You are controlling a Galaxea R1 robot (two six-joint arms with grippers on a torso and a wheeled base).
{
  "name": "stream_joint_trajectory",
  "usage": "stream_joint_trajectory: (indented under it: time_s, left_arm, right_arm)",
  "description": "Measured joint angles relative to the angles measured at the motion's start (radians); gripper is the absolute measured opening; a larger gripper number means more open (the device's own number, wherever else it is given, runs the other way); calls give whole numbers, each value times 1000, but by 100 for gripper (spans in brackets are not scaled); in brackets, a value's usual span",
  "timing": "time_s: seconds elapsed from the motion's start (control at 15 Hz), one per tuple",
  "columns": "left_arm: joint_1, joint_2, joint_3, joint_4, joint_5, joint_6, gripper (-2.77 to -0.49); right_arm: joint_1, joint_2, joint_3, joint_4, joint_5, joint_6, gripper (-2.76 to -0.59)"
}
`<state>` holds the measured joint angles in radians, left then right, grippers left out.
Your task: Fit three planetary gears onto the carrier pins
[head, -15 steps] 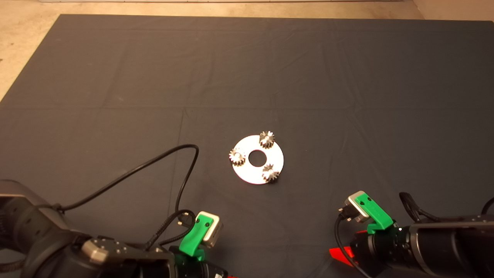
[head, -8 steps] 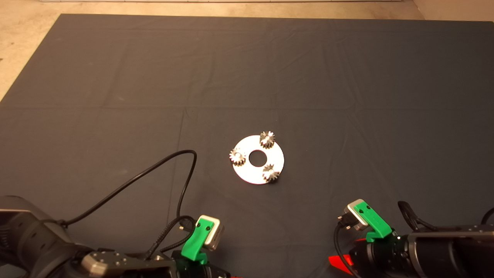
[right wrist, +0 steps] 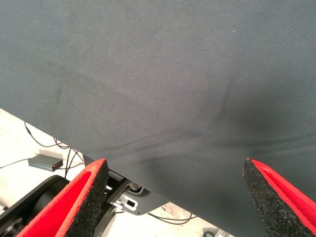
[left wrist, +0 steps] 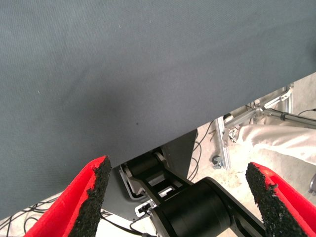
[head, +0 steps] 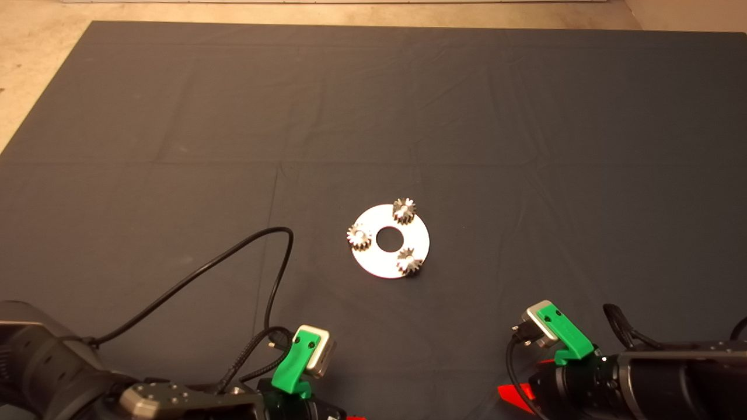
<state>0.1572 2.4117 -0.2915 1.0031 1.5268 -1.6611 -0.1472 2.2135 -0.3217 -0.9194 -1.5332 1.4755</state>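
Head view is showing three planetary gears (head: 404,210) sitting on the three carrier pins (head: 360,235) of one round plate (head: 383,263) mid-mat (head: 175,116). One gear is lying at the far rim, one at the left rim, one at the near-right rim. Both end effectors are waiting at the counter's near edge, left end effector (left wrist: 180,190) and right end effector (right wrist: 175,190) each spread wide and holding nothing. The plate is lying ahead, between them, roughly equally near both. The task is looking finished.

the plate (head: 390,259) lies near the middle of the mat (head: 175,116). three gears (head: 404,210) (head: 359,237) (head: 408,261) sit on it around its central hole: one behind, one left, one front right. the left pincer (left wrist: 180,197) and right pincer (right wrist: 173,197) wait at the mat's near edge, well apart from the plate.
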Motion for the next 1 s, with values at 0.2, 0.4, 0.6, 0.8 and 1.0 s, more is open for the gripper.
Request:
stream_joint_trajectory:
  time_s: [0.2,0.4,0.6,0.8,1.0]
  left_arm:
    - [15,-11,0,15,0,0,-135]
    - [48,-17,0,43,0,0,-135]
    - [73,-28,0,63,0,0,-135]
    - [81,-31,0,70,0,0,-135]
    - [81,-32,0,82,0,0,-135]
  right_arm:
    - [-4,-10,0,-5,-1,0,-133]
    - [-5,-14,0,-5,1,0,-133]
    - [-5,-14,0,-5,0,0,-133]
    - [-5,-13,0,-5,0,0,-133]
    - [-5,-13,0,-5,0,-1,-133]
